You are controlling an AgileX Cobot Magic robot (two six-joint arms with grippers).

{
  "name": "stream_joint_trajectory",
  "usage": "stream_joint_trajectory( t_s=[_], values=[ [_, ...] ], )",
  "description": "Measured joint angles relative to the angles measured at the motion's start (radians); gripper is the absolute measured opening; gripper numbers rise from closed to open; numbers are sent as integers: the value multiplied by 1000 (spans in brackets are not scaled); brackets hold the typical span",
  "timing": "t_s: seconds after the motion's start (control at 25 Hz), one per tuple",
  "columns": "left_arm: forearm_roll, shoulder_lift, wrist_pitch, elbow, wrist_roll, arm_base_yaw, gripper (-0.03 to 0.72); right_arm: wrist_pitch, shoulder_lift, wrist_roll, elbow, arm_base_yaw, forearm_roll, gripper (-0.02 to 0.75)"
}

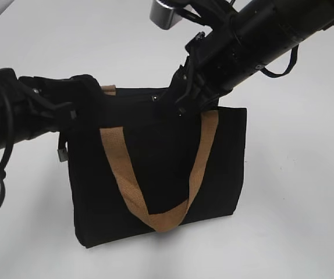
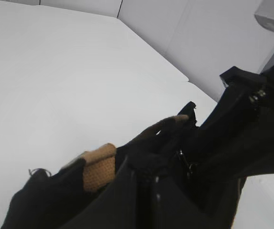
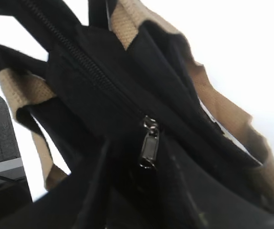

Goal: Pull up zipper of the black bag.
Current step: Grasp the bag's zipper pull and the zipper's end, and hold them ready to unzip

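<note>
The black bag [image 1: 155, 168] stands upright on the white table, its tan handle [image 1: 158, 218] hanging down the front. My left gripper [image 1: 77, 104] is shut on the bag's top left corner; in the left wrist view its dark fingers [image 2: 149, 179] pinch black fabric beside a tan strap end [image 2: 99, 167]. My right gripper [image 1: 181, 103] sits on the top edge right of the middle and hides the zipper in the exterior view. In the right wrist view the silvery-grey zipper pull [image 3: 150, 145] points toward my right gripper [image 3: 144, 169], whose dark fingers close in on it. The zipper line [image 3: 79, 59] beyond the slider is closed.
The white table [image 1: 295, 221] surrounds the bag, and its far edge meets a wall [image 2: 208, 43]. A small grey metal piece [image 1: 62, 154] hangs at the bag's left side. The second tan handle [image 3: 227, 114] lies behind the top edge.
</note>
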Motion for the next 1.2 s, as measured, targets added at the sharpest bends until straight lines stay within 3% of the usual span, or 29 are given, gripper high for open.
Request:
stream_joint_trajectory(
  t_s=[0.2,0.4,0.84,1.08,1.2],
  values=[
    [18,0,-9,0,-1,0,-1,-11,0,72,0,0,-95,160],
    [41,0,-16,0,-4,0,-1,-23,0,134,0,0,-173,3],
    [39,-3,70,-2,-8,0,-1,-23,-24,148,0,0,-278,-1],
    [36,-3,86,-2,-8,0,-1,-23,-60,191,0,0,-391,-1],
    [35,-3,84,-2,-8,0,-1,-14,-66,190,0,0,-372,-1]
  ],
)
